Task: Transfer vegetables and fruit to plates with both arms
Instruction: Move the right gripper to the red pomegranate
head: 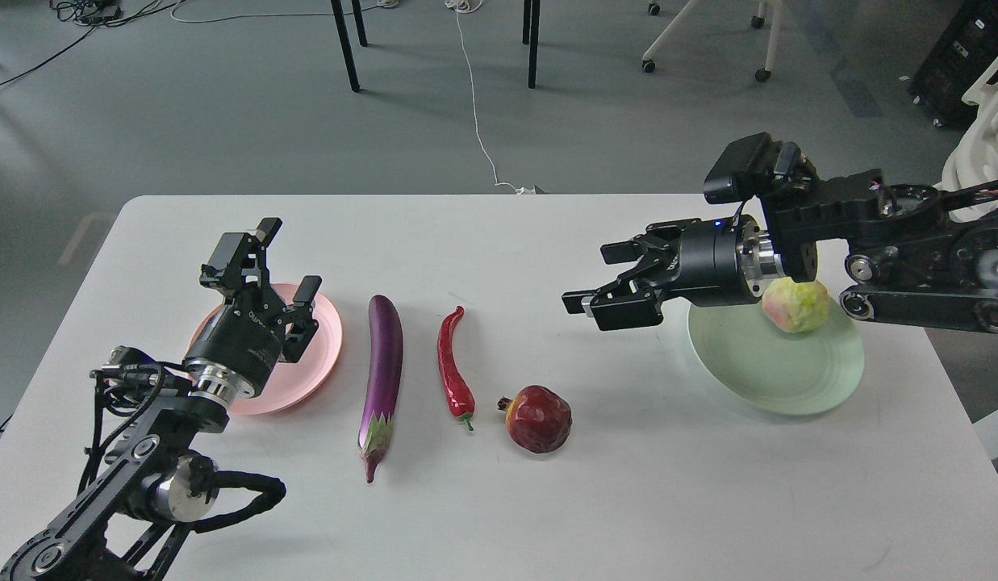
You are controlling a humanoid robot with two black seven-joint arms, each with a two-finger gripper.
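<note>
A purple eggplant (383, 367), a red chili pepper (453, 368) and a dark red pomegranate (538, 418) lie in a row on the white table (499, 508). A pale yellow-green lumpy fruit (797, 305) rests on the far side of the mint green plate (777, 359) at the right. The pink plate (321, 355) sits at the left and holds nothing that I can see. My left gripper (282, 270) is open and empty above the pink plate. My right gripper (599, 278) is open and empty, pointing left, just left of the green plate and above the table.
Beyond the table's far edge is grey floor with black table legs (345, 44), a white cable (476, 97) and chair wheels (761, 74). My right arm (910, 250) hangs over the green plate's far side.
</note>
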